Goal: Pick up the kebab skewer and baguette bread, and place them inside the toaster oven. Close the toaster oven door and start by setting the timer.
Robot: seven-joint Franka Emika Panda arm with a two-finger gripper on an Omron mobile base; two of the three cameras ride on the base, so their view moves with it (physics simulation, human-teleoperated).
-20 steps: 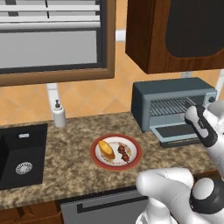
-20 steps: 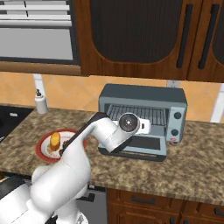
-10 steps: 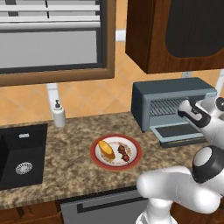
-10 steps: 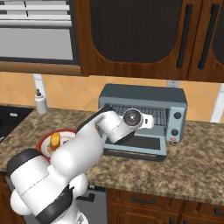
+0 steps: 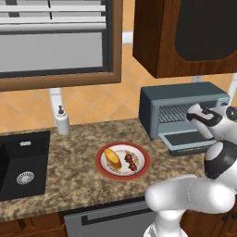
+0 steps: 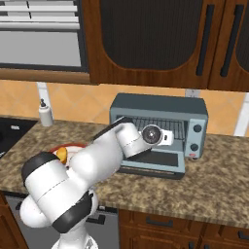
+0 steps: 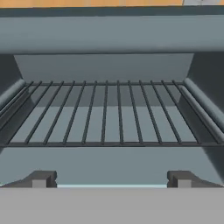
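Your gripper (image 7: 112, 178), spread & empty, faces the toaster oven (image 6: 158, 132) rack; backing out carelessly could clip the toaster oven door (image 6: 151, 162).

The toaster oven (image 5: 180, 104) is a boxy blue-grey unit standing on the counter, knobs down its right side; the toaster oven door (image 5: 187, 140) hangs open, folded down flat in front; the wire rack (image 7: 109, 118) inside lies bare; the baguette bread (image 5: 112, 158), a golden oval, lies beside the kebab skewer (image 5: 131, 162), thin with dark chunks, well left of the oven.
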